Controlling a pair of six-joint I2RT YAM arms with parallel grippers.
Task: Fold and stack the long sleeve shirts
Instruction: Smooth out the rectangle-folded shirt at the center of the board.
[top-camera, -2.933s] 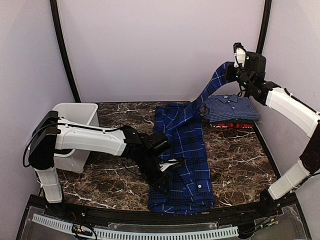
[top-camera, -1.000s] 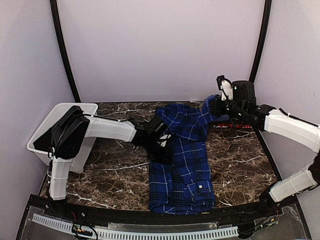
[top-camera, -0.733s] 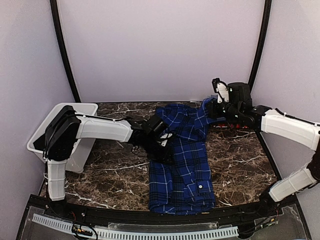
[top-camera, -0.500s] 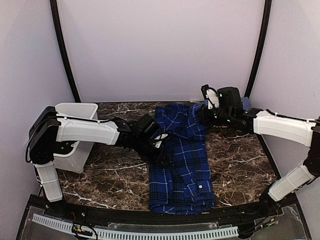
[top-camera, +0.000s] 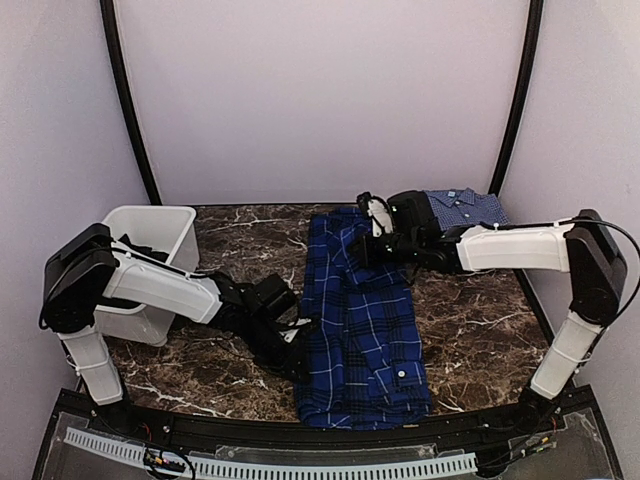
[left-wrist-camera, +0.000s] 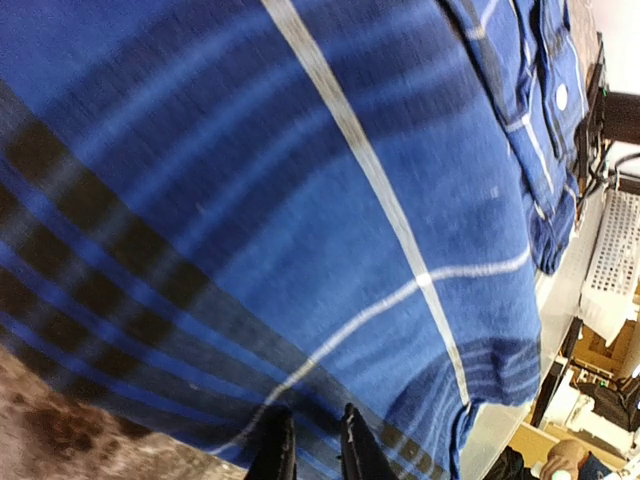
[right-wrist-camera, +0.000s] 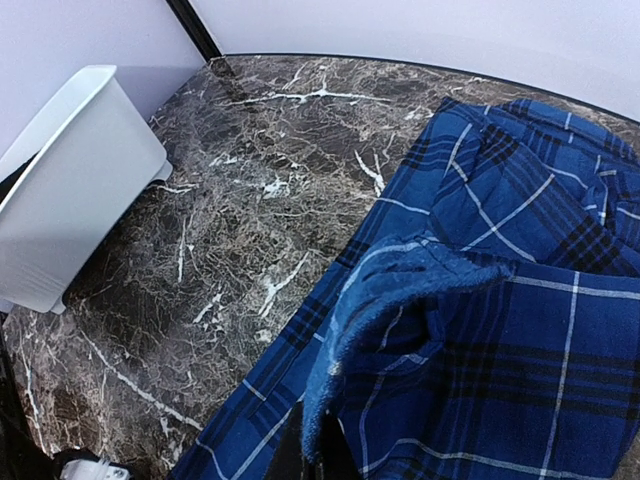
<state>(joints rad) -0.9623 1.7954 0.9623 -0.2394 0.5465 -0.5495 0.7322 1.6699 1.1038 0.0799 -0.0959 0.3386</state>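
The deep-blue plaid shirt (top-camera: 365, 320) lies lengthwise in the middle of the marble table. My right gripper (top-camera: 368, 240) is shut on its sleeve (right-wrist-camera: 400, 290) and holds it low over the shirt's upper part; in the right wrist view the gripper (right-wrist-camera: 312, 455) pinches the cloth's pale underside. My left gripper (top-camera: 300, 352) rests at the shirt's left edge; in the left wrist view the gripper (left-wrist-camera: 312, 445) has its jaws almost together, tips against the plaid cloth (left-wrist-camera: 300, 200). The light-blue fine-check shirt (top-camera: 462, 205) lies folded at the back right. The red shirt is hidden.
A white bin (top-camera: 150, 222) stands at the back left with something dark inside; it also shows in the right wrist view (right-wrist-camera: 70, 190). Bare marble table (top-camera: 230, 250) lies between the bin and the shirt. The perforated front rail (top-camera: 300, 465) runs along the near edge.
My right gripper has come down from high at the back right and carried the sleeve leftward over the shirt. My left gripper has moved left and down to the shirt's left edge.
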